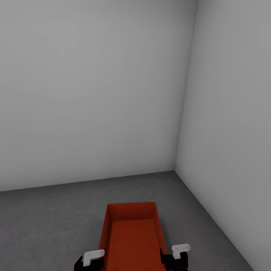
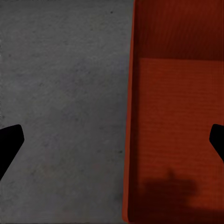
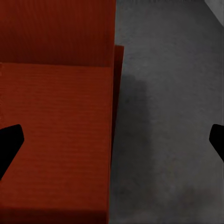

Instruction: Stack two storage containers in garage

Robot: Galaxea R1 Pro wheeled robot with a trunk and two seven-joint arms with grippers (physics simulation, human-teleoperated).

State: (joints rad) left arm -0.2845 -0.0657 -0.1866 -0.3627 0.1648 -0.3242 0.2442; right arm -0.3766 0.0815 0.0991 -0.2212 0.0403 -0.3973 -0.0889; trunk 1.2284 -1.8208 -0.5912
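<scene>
Grey garage corner, 1 storage container [image 1: 131,235] set on the other between both grippers.

Plain grey-white walls [image 1: 94,94] met at a corner above the dark concrete floor [image 1: 49,222], and the open-top orange-red box sat straight ahead of the robot, empty inside. The left gripper [image 1: 89,259] and right gripper [image 1: 180,254] flanked its near end; in each wrist view 1 side wall ran between spread fingertips, so both claws were released astride the walls. The box rested on the other one. Judged step: stacking the 2nd container on the 1st. Next probably called for lifting both grippers clear.
</scene>
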